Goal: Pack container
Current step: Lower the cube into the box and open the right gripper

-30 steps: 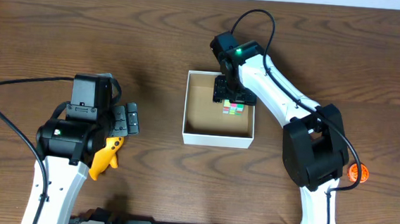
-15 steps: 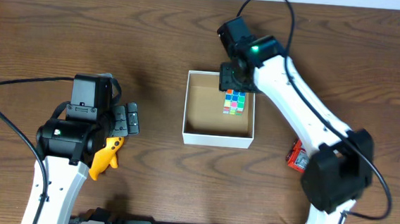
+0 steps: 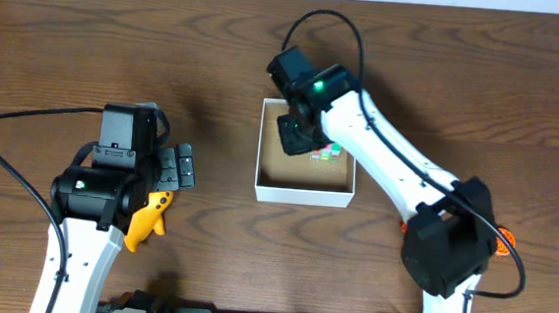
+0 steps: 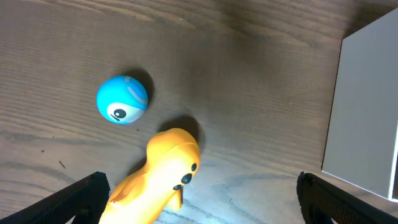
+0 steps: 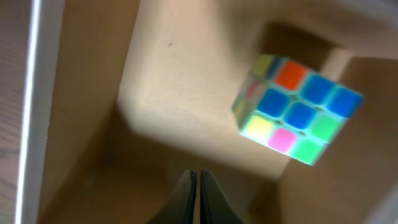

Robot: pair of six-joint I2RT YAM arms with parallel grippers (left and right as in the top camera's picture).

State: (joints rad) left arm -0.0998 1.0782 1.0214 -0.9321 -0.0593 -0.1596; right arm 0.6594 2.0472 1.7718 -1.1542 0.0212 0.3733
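Right wrist view: our right gripper (image 5: 194, 186), fingers pressed together and empty, sits high, about at the box's rim.
The colour cube (image 5: 297, 109) lies on the brown floor near a corner, apart from the fingers. We judge it placed, so the step now is to clear out. We rise straight up past the white rim before swinging away, so we neither nudge the cube nor drag the light box across the table (image 3: 463, 71). Our left gripper (image 3: 182, 166) hovers well apart from the box, fingers spread over the yellow duck (image 4: 158, 180), with a blue ball (image 4: 122, 99) near it. There we would centre across the duck's body, keep off the ball, and aim for bare floor away from the cube.
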